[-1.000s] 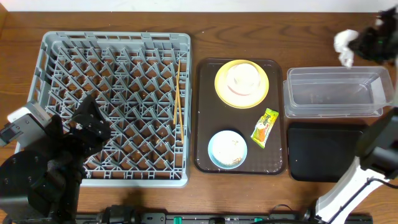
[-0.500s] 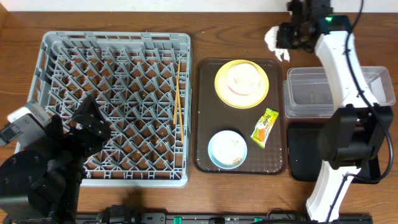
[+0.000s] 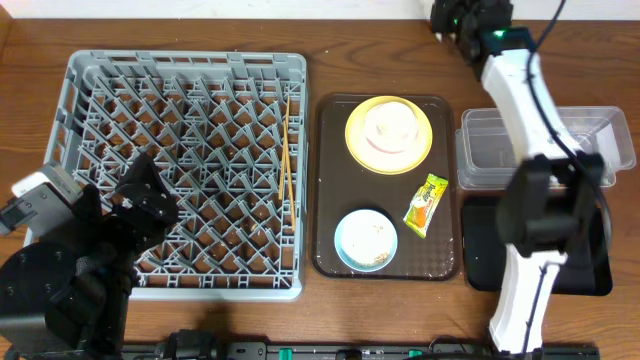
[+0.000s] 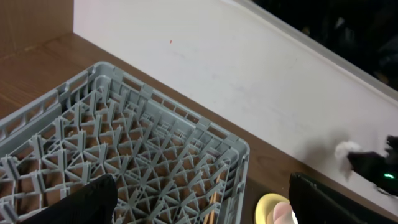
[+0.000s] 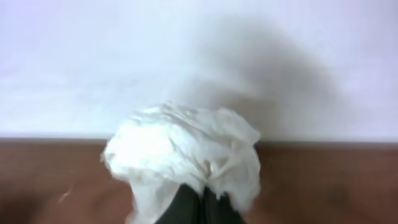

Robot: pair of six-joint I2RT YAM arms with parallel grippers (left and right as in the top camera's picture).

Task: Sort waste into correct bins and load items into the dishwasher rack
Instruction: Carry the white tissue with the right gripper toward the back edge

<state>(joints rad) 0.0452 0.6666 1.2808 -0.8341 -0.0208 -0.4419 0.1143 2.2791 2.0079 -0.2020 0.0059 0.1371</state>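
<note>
Crumpled, puffy white paper napkin [image 5: 186,149] pinched in the right gripper [image 5: 200,208]; left gripper [image 4: 205,202] spread above the grey lattice rack [image 4: 124,143].

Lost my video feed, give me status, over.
Left claw open, over rack. Right claw shut on napkin, not yet binned. Nothing seen in the way.

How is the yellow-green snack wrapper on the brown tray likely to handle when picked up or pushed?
The snack wrapper lies flat and thin on the brown tray, so it is probably light and floppy, hard to pinch from above. The tray looks smooth, so a push would likely slide it.
</note>
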